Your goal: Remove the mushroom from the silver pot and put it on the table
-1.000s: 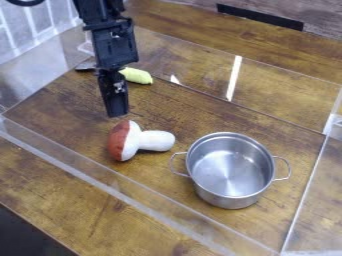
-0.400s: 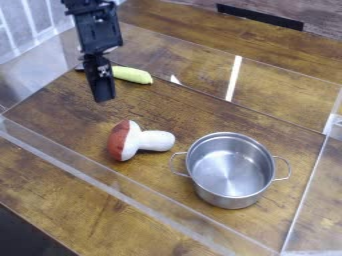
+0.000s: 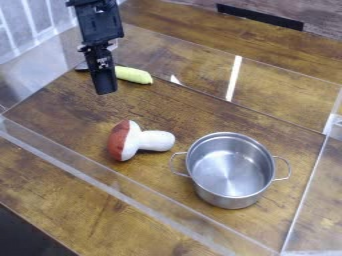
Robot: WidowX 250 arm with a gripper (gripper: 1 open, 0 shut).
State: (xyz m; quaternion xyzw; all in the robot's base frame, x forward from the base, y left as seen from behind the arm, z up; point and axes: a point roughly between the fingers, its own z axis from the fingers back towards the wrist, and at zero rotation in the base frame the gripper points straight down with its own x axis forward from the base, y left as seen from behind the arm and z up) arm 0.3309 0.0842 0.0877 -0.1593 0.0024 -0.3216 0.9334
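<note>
The gripper (image 3: 104, 88) hangs near the yellow-green vegetable (image 3: 132, 75), its spread impossible to tell; the toy mushroom (image 3: 138, 141) lies on the wooden tabletop (image 3: 80, 177) beside the steel pot (image 3: 230, 170), where a needless regrasp could roll it

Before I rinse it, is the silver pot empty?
Empty: the silver pot shows only bare shiny metal inside.

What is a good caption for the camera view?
Toy mushroom on the wooden table, beside the silver pot.
</note>
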